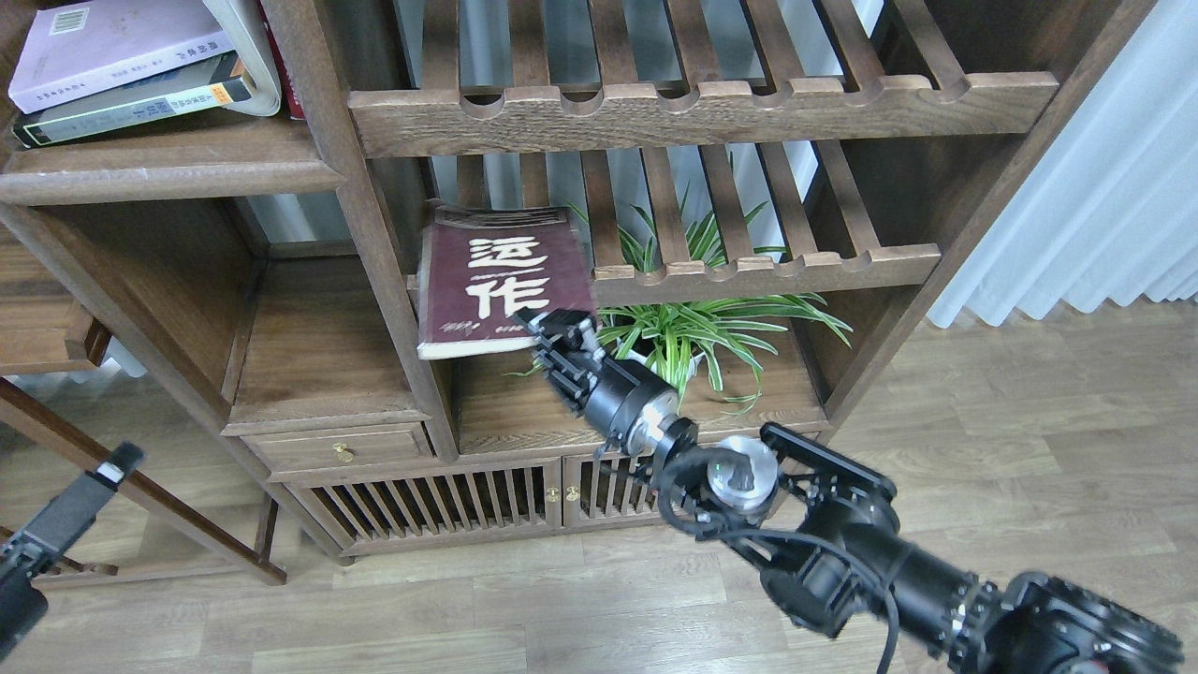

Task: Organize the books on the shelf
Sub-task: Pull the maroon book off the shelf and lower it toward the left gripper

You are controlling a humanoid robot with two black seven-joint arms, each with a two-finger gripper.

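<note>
The maroon book [501, 281] with big white characters hangs tilted in front of the lower slatted rack, beside the bookcase's upright post. My right gripper [554, 328] is shut on its lower right corner, slightly blurred. The white-lavender book [103, 42] lies on the black-grey book [131, 105] on the solid dark-brown shelf [168, 167] at the upper left. My left gripper [101, 466] is low at the left edge, far from the books, and its fingers cannot be told apart.
Two slatted racks [702, 103] [767, 267] fill the middle bay. A green plant [702, 328] stands under the lower rack. A curled white book [245, 56] leans beside the stack. A drawer [342, 447] and slatted doors [440, 505] lie below. A curtain [1095, 206] hangs at right.
</note>
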